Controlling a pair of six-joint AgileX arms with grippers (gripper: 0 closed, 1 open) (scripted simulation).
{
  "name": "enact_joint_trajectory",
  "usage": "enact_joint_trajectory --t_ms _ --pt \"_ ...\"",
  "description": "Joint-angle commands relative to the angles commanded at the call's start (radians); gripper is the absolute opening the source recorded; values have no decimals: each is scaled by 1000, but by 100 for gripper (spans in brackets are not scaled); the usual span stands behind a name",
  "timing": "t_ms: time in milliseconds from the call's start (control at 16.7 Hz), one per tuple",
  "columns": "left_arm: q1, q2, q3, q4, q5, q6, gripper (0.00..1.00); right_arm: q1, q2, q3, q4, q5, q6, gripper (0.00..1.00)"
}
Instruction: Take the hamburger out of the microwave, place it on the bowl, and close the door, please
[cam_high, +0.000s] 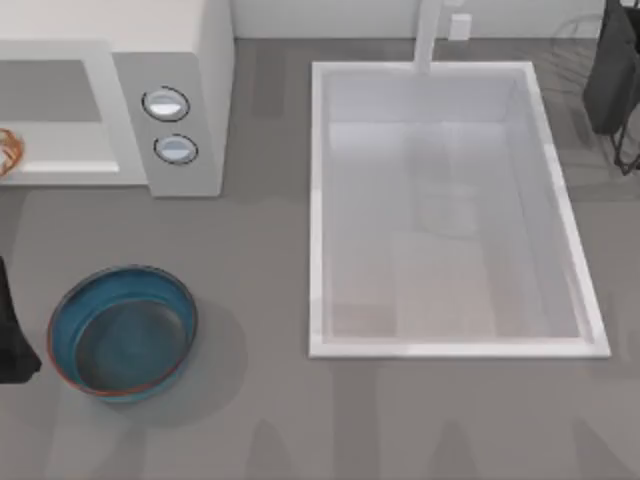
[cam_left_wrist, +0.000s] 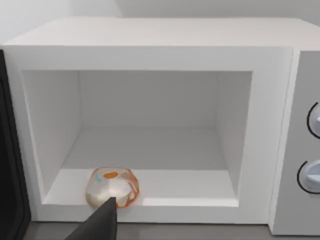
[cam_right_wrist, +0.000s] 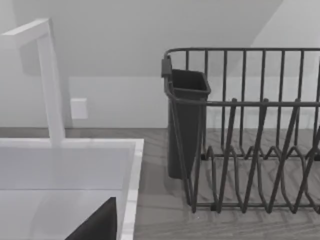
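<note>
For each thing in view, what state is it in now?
White boxy microwave: door open, cavity exposed.
Small cream, orange-patched hamburger: inside the cavity, at its front edge.
Round blue-teal bowl: empty, upright on the table.
Large white rectangular sink: empty.
Dark wire dish rack: empty.

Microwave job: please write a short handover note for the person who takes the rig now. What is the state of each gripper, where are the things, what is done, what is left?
Left gripper: in front of the open microwave, close to the hamburger, holding nothing.
Right arm: parked at the top view's right, facing the dish rack beside the sink.
Hamburger: at the front edge of the cavity floor.
Bowl: empty, on the table in front of the microwave.
Done: the cavity stands open.
Left: grasp the hamburger, place it in the bowl, close the door.
</note>
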Motion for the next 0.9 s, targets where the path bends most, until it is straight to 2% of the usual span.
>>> enact_joint_trajectory --t_ms 720,900 --pt "0 0 0 0 0 0 100 0 0 0 0 0 0 100" --pt "7 60 27 36 8 3 100 0 0 0 0 0 0 100"
